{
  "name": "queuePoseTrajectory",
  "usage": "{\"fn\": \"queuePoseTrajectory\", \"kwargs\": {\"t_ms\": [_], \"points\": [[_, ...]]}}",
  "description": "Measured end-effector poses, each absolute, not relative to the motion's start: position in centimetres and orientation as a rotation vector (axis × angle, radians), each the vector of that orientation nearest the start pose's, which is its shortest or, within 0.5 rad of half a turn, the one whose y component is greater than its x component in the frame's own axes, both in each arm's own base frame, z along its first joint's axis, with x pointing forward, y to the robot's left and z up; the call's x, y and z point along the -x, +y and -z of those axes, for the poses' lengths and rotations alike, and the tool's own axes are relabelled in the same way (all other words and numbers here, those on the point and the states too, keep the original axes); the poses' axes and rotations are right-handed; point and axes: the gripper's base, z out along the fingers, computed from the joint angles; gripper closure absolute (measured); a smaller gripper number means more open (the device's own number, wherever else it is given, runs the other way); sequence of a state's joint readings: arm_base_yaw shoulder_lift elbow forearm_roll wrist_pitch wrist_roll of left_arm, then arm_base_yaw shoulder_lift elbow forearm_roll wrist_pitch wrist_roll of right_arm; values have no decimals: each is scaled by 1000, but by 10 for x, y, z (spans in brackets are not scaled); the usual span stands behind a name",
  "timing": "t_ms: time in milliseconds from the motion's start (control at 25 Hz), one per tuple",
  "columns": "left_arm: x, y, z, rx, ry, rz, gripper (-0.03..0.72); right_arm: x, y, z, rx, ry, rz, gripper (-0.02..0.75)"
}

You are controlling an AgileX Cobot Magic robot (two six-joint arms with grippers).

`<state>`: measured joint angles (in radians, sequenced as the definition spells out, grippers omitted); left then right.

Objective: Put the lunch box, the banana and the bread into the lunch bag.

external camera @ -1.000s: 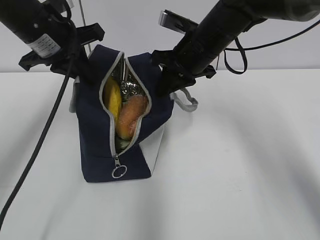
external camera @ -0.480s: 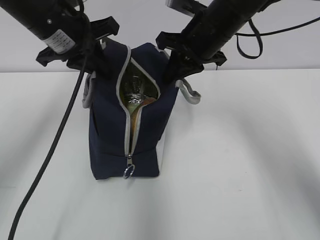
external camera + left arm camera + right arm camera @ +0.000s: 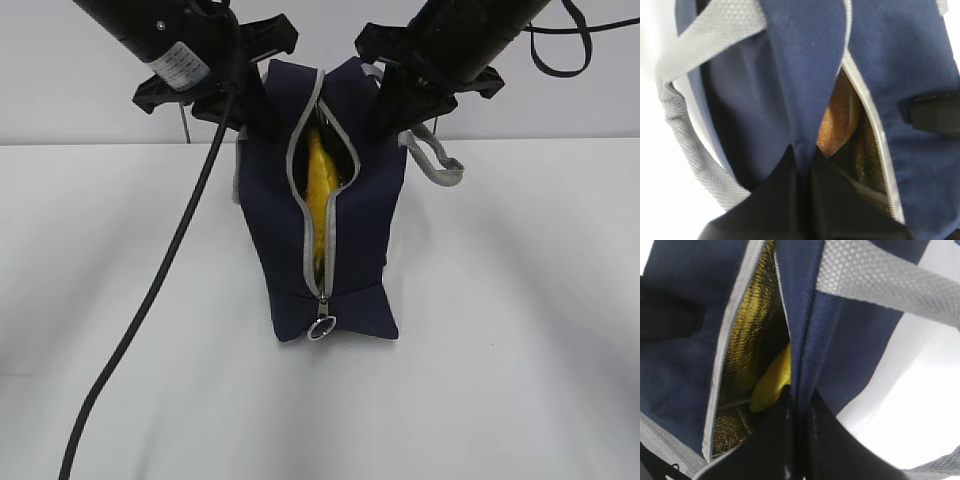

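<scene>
The navy lunch bag [image 3: 350, 250] stands upright at the table's middle, its zipper open down to the metal pull ring [image 3: 322, 329]. The yellow banana [image 3: 320, 190] shows through the slit, and also in the right wrist view [image 3: 771, 382]. The brown bread [image 3: 837, 120] shows inside in the left wrist view. The lunch box is hidden. My left gripper [image 3: 262, 112] is shut on the bag's left top edge [image 3: 802, 95]. My right gripper [image 3: 385, 112] is shut on the right top edge [image 3: 800, 330]. Both hold the bag up by its opening.
A grey handle [image 3: 436, 165] loops out to the bag's right, another hangs on the left [image 3: 685, 145]. The left arm's black cable [image 3: 150, 300] trails down across the white table [image 3: 520, 350] at the left. A pale wall stands behind.
Both grippers have carried the bag to the right. The opening has narrowed to a slit; the bread no longer shows in the exterior view, the banana does.
</scene>
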<state>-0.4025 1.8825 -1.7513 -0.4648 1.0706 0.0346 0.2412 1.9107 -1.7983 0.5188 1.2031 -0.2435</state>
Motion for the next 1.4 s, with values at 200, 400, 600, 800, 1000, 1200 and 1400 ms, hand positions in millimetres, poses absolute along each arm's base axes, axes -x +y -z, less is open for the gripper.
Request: {"fn": "queuePoseTrajectory", "kwargs": {"t_ms": [200, 400, 600, 800, 1000, 1200, 1400], "points": [[-375, -210, -309, -410, 2665, 798, 688, -391, 133, -316, 494, 2706, -632, 736], [-380, -214, -303, -404, 2670, 812, 688, -392, 129, -314, 493, 2723, -556, 736], [-383, -215, -298, -398, 2674, 813, 688, -395, 129, -308, 484, 2740, -537, 736], [-383, -215, -298, -400, 2676, 806, 653, -397, 130, -305, 478, 2742, -554, 711], [-382, -215, -298, -402, 2677, 805, 286, -397, 133, -307, 461, 2726, -611, 402], [-380, -215, -297, -417, 2704, 807, 74, -397, 134, -312, 447, 2716, -624, 242], [-375, -211, -306, -440, 2699, 782, 143, -396, 134, -314, 360, 2748, -642, 230]]}}
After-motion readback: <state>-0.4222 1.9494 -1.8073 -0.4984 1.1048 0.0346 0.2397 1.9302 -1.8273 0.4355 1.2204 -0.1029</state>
